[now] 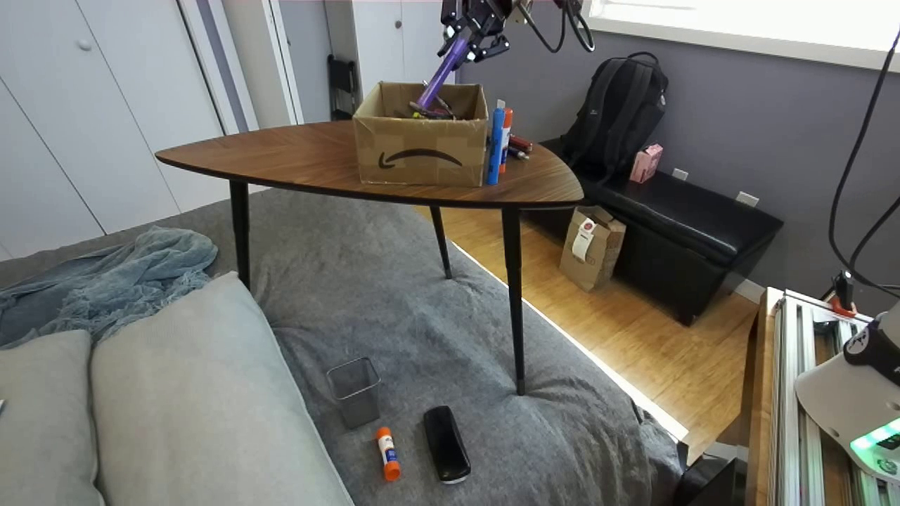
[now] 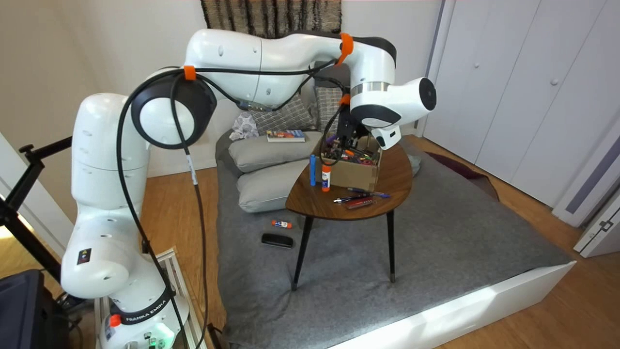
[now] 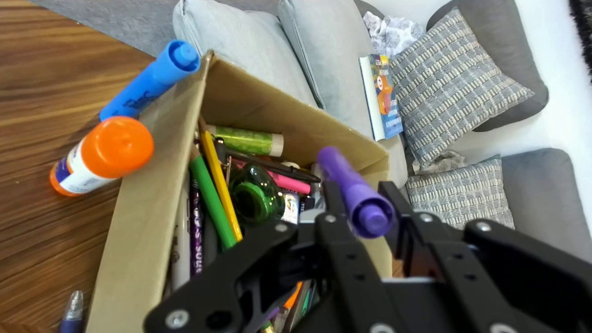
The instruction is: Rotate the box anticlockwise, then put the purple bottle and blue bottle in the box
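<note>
Black two-finger gripper (image 3: 360,187) is sitting nearest the wrist cam, its fingers (image 3: 332,201) pinching a slim, round purple plastic bottle (image 3: 354,188) near the upper end; pinch is looking closed, but how firm, can't tell. Purple btl. is reaching out past the fingertips, long axis steep but tilted, not vert.; in an exterior view its lower end is pointing down & away from the fingers, inside the rim of the large brown open-top cardboard box (image 1: 422,133), over or on a heap of pens & pencils (image 3: 223,187), contact unclear. Coming move is turning on this: box opening is lying below the fingers w/ the btl. aiming in, so prob. just loosening is enough to let it drop lengthwise; tilt cd. be leaving it leaning on heap or wall rather than flat. Slim bright-blue plastic bottle (image 3: 150,82) is standing outside the box, left of the fingers in wrist view, beyond the box wall & just beside the corner (touching? can't tell), long axis vert. in both exterior views. An orange-and-white glue stick (image 3: 99,156) is standing close by it, so fingers will prob. be needing care there.
</note>
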Controlling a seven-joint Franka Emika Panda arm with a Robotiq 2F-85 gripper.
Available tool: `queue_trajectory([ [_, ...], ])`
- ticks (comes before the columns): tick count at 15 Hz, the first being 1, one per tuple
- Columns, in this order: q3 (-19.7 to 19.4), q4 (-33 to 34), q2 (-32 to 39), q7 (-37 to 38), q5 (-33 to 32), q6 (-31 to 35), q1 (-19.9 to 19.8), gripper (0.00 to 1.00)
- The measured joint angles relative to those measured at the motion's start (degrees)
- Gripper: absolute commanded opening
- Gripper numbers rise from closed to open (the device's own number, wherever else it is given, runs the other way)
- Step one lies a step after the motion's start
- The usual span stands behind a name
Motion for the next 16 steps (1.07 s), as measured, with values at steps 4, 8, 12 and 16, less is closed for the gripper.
queue_trajectory([
  [4,0.49,3.03,1.55,0.43,-1.04,1.12,0.36,0.85],
  [8,0.86,5.07,1.41,1.22,-6.11,-0.39,1.45,1.00],
  [12,1.10,5.45,-0.23,3.89,-17.69,-3.05,4.48,1.00],
  [16,2.09,5.02,-3.14,4.52,-28.67,-3.69,7.63,1.00],
])
